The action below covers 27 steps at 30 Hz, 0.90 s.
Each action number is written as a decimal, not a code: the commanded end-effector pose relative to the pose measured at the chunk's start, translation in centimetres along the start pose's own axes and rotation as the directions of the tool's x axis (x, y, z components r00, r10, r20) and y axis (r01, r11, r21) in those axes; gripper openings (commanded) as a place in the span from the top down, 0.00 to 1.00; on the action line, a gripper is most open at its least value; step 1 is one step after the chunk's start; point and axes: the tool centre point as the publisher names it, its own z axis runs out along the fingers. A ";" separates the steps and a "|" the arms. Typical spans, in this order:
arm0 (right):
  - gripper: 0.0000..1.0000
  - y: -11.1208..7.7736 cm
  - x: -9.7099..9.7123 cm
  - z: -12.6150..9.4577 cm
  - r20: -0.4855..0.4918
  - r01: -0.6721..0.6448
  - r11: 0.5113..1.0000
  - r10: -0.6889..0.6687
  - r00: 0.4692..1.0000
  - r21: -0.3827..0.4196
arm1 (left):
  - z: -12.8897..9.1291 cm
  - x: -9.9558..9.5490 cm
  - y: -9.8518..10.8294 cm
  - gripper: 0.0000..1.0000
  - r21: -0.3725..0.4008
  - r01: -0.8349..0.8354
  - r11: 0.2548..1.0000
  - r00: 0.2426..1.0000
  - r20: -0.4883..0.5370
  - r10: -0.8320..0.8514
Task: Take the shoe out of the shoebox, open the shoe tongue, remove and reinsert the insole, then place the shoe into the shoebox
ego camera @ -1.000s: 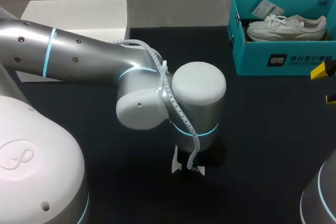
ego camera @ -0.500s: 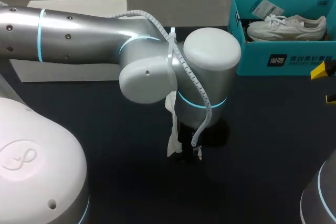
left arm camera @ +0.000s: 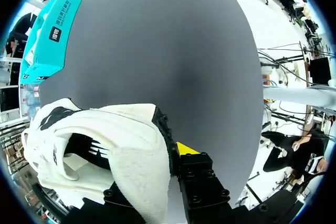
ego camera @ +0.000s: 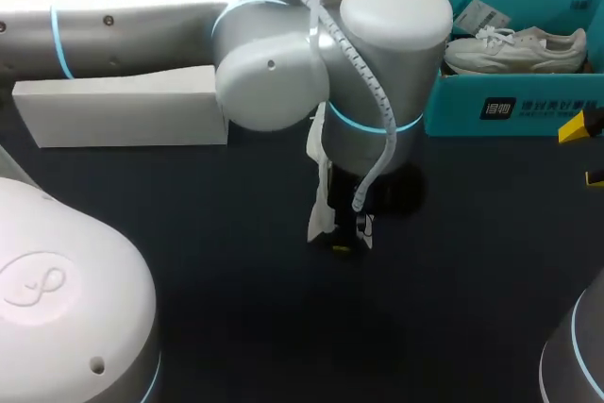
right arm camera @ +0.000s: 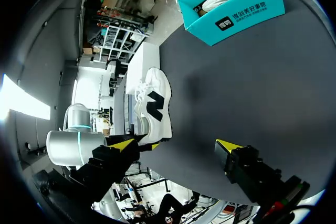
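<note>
Hanging from the left end effector [left arm camera: 160, 153], the shoe [ego camera: 319, 203] is above the middle of the table [ego camera: 189, 261]. One yellow finger presses the outside of its heel collar. The other is hidden by the fabric, so I judge that the end effector is closed on the shoe. In the head view the shoe's long axis runs about level, toe toward the far side, and the wrist hides most of it, so it shows only as a narrow white strip under the wrist. The shoebox [ego camera: 510, 106] is far and right of the shoe, open side up, with another shoe [ego camera: 514, 49] lying along its length inside. The right end effector [right arm camera: 176, 144] waits at the right edge, just near of the shoebox, with its fingers spread wide and gripping nothing. Only the left arm carries the shoe, so the coming move probably needs the shoe kept level and lined up with the shoebox's long side. Over the last second the left arm has moved mostly straight up, and more of the shoe now shows below the wrist.
</note>
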 end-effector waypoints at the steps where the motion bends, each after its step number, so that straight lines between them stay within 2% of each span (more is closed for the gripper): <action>1: 0.00 -0.1 0.0 0.1 0.001 -0.001 1.000 0.001 1.000 -0.002 | -3.4 0.0 -0.3 1.00 -0.020 -0.005 1.000 1.000 -0.023 0.004; 9: 0.00 -0.1 0.0 0.1 0.001 -0.001 1.000 0.001 1.000 -0.002 | -8.9 0.3 -0.1 1.00 -0.023 -0.006 1.000 1.000 0.001 0.006; 13: 0.00 -0.1 0.0 0.1 0.001 -0.001 1.000 0.001 1.000 -0.002 | -11.5 -0.3 0.2 1.00 -0.047 0.001 0.999 1.000 0.027 0.000; 18: 0.00 -0.1 0.0 0.1 0.001 -0.001 1.000 0.001 1.000 -0.002 | -14.8 -1.2 0.5 1.00 -0.025 0.016 1.000 0.999 0.036 -0.015; 21: 0.00 -0.1 0.0 0.1 0.001 -0.001 1.000 0.001 1.000 -0.002 | -15.8 -1.7 0.5 1.00 0.002 0.014 1.000 0.999 0.030 -0.014; 27: 0.00 -0.1 0.0 0.1 0.001 -0.001 1.000 0.001 1.000 -0.002 | -16.6 -2.0 0.3 1.00 0.030 -0.011 0.999 1.000 0.029 0.011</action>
